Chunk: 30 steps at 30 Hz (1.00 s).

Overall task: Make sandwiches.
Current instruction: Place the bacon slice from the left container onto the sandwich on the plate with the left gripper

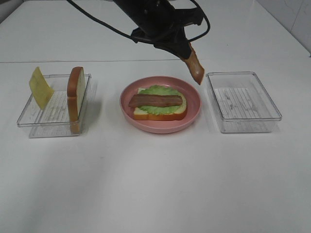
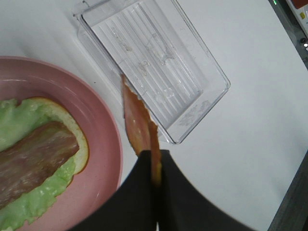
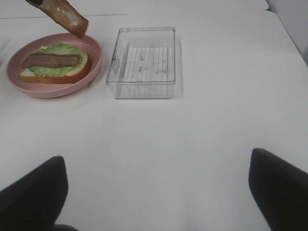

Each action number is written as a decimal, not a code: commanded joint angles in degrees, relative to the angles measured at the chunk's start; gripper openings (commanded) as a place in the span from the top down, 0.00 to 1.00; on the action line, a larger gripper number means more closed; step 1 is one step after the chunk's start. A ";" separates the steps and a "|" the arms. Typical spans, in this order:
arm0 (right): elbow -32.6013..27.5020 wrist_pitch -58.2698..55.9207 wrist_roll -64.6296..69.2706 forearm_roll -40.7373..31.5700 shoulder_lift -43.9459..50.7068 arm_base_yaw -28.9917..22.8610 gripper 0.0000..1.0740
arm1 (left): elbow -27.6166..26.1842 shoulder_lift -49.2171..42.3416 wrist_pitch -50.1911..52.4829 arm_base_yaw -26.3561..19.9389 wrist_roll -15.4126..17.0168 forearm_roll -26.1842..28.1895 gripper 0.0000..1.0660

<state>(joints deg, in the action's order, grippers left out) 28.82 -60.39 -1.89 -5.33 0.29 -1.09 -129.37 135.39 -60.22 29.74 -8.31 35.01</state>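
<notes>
The open sandwich (image 1: 158, 102) lies on a pink plate (image 1: 194, 104): one bread slice topped with green lettuce and a bacon strip. My left gripper (image 1: 187, 51) has reached across the middle and is shut on a second bread slice (image 1: 196, 68). That slice hangs above the gap between the plate's right rim and the right tray. The left wrist view shows the slice (image 2: 137, 118) pinched in the gripper (image 2: 155, 161), beside the plate (image 2: 103, 144). My right gripper (image 3: 156, 156) is open and holds nothing, well up over bare table. It looks toward the sandwich (image 3: 55, 65) and the hanging slice (image 3: 67, 14).
A clear tray (image 1: 51, 114) on the left holds a yellow cheese slice (image 1: 40, 87) and an upright bread slice (image 1: 76, 92). A clear tray (image 1: 243, 102) right of the plate holds nothing, as both wrist views also show of this tray (image 2: 154, 62) (image 3: 144, 62).
</notes>
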 commanded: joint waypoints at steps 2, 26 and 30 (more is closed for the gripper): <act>-0.11 0.23 -0.40 -0.06 1.32 0.17 0.08 | -0.69 1.60 2.23 0.34 -0.34 1.95 1.00; -0.11 0.23 -0.40 0.00 1.32 0.17 0.08 | -0.92 6.82 3.72 0.34 -1.78 -1.43 1.00; -0.11 0.23 -0.40 0.00 1.32 0.17 0.08 | -0.92 6.82 2.81 0.34 0.29 -4.81 1.00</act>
<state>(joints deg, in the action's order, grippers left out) 28.82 -60.39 -1.89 -5.33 0.29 -1.09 -129.89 142.27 -56.89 29.79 -8.59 30.77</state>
